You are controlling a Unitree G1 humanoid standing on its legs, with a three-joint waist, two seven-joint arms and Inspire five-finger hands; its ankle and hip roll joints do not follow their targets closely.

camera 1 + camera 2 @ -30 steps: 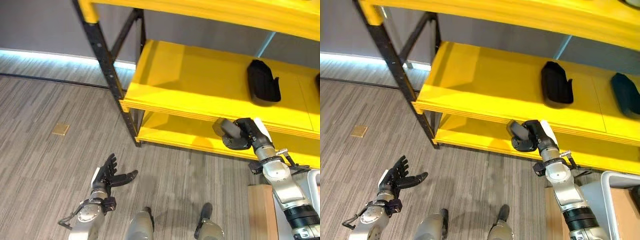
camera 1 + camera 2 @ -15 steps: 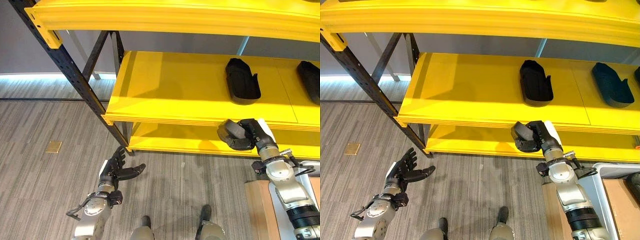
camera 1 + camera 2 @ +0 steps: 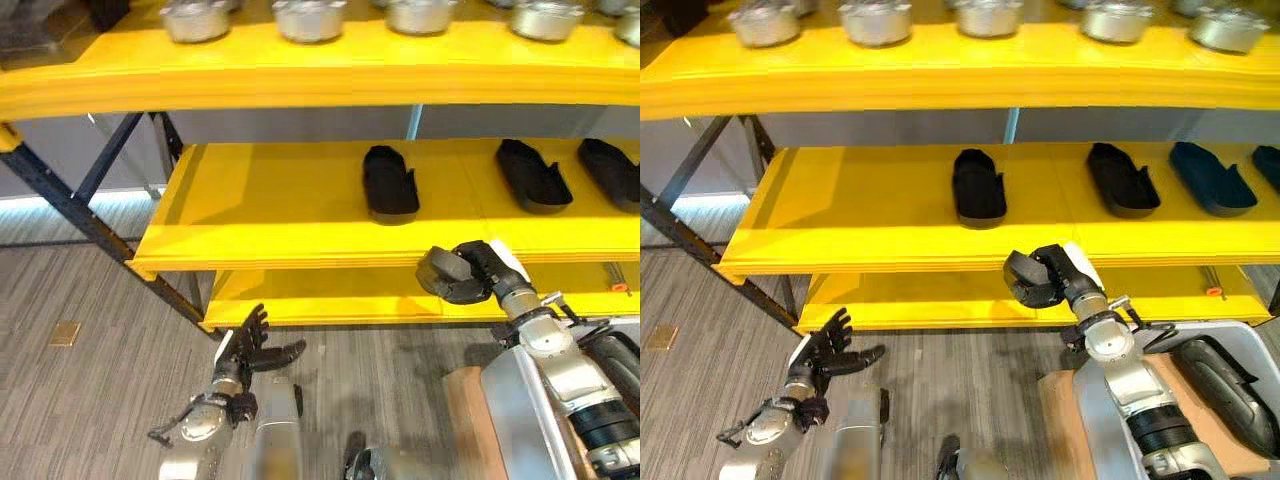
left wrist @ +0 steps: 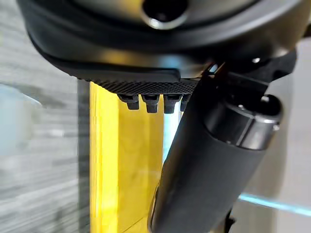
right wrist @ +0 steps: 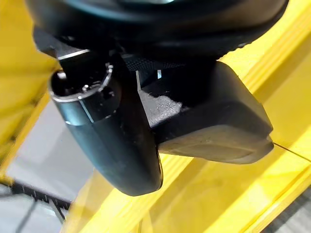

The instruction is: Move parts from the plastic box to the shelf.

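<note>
My right hand is shut on a dark grey moulded part, and in the right wrist view the thumb and fingers clamp that part. It hangs just in front of the front edge of the yellow shelf's middle board. On that board lie four black parts. The plastic box stands at the lower right with another black part in it. My left hand is open, low over the floor at the left.
The top board carries a row of metal bowls. A lower yellow board lies under the middle one. A black shelf post slants at the left. A brown board lies beside the box.
The camera has swung up and right, so the top board, more black parts and the box have come into view. My right hand still holds the part by the middle board's edge.
</note>
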